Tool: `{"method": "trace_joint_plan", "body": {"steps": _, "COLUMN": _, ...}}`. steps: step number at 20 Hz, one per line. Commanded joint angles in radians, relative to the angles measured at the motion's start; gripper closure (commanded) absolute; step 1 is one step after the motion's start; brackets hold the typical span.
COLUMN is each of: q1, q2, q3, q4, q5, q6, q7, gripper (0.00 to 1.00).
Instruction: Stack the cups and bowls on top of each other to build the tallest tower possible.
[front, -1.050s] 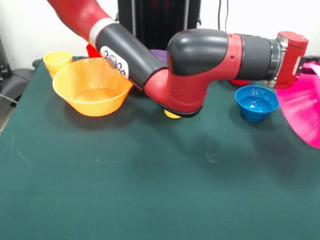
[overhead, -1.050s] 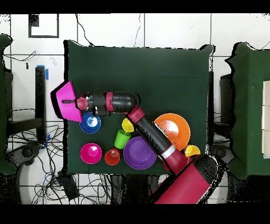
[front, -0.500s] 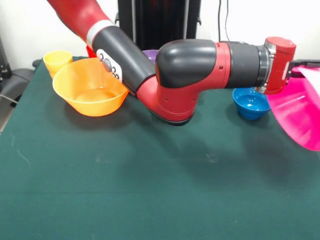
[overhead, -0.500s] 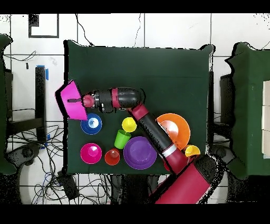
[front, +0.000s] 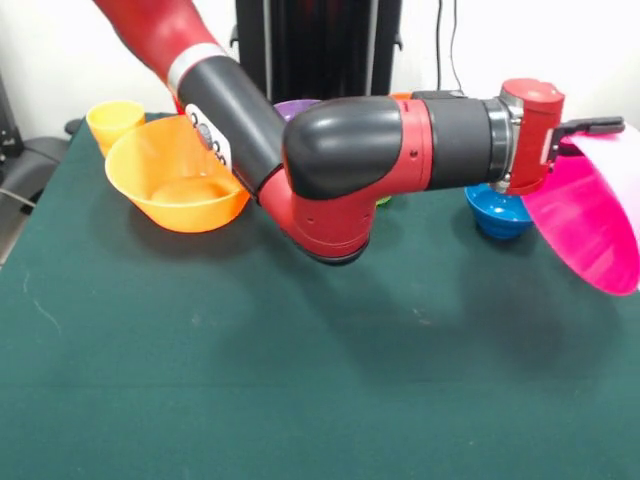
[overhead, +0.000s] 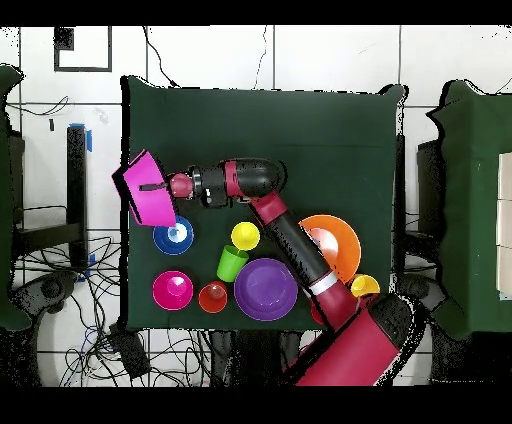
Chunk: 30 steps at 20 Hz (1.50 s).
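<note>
The claw (front: 590, 128) is clamped on the rim of the hot pink bowl (front: 585, 215), carried tilted above the surface (front: 300, 380) at the right; the blue bowl (front: 497, 212) sits just beside and below, a likely base.

Front camera faces across the table (front: 200, 400); overhead looks straight down on it.

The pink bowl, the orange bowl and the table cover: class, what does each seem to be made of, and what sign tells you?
Pink bowl: probably plastic, glossy; pale sheen along its thin rim.
Orange bowl: probably plastic, glossy; thin wall glows, soft highlights inside.
Table cover: seemingly cloth or felt, matte dark green; no reflections, faint scuffs.
</note>
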Motion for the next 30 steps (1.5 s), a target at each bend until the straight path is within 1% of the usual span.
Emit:
{"method": "trace_joint_plan", "body": {"steps": 1, "q1": 0.018, "q2": 0.04, "q3": -0.046, "q4": -0.193, "q5": 0.086, "q6": 0.163, "q7": -0.337, "gripper": 1.0}}
{"method": "trace_joint_plan", "body": {"steps": 6, "q1": 0.033, "q2": 0.038, "q3": -0.052, "q4": -0.22, "q5": 0.11, "q6": 0.218, "q7": -0.325, "gripper": 1.0}}
{"method": "trace_joint_plan", "body": {"steps": 7, "q1": 0.043, "q2": 0.039, "q3": -0.054, "q4": -0.237, "q5": 0.122, "q6": 0.251, "q7": -0.328, "gripper": 1.0}}
{"method": "trace_joint_plan", "body": {"steps": 10, "q1": 0.051, "q2": 0.034, "q3": -0.057, "q4": -0.251, "q5": 0.13, "q6": 0.288, "q7": -0.325, "gripper": 1.0}}
{"method": "trace_joint_plan", "body": {"steps": 11, "q1": 0.051, "q2": 0.035, "q3": -0.058, "q4": -0.255, "q5": 0.134, "q6": 0.299, "q7": -0.314, "gripper": 0.0}}
{"method": "trace_joint_plan", "body": {"steps": 14, "q1": 0.056, "q2": 0.035, "q3": -0.063, "q4": -0.261, "q5": 0.154, "q6": 0.322, "q7": -0.285, "gripper": 0.0}}
{"method": "trace_joint_plan", "body": {"steps": 17, "q1": 0.062, "q2": 0.031, "q3": -0.065, "q4": -0.28, "q5": 0.16, "q6": 0.349, "q7": -0.283, "gripper": 0.0}}
{"method": "trace_joint_plan", "body": {"steps": 20, "q1": 0.061, "q2": 0.025, "q3": -0.058, "q4": -0.296, "q5": 0.142, "q6": 0.359, "q7": -0.325, "gripper": 0.0}}
{"method": "trace_joint_plan", "body": {"steps": 26, "q1": 0.064, "q2": -0.002, "q3": -0.059, "q4": -0.325, "q5": 0.12, "q6": 0.376, "q7": -0.329, "gripper": 0.0}}
{"method": "trace_joint_plan", "body": {"steps": 30, "q1": 0.062, "q2": -0.016, "q3": -0.061, "q4": -0.324, "q5": 0.116, "q6": 0.378, "q7": -0.317, "gripper": 0.0}}
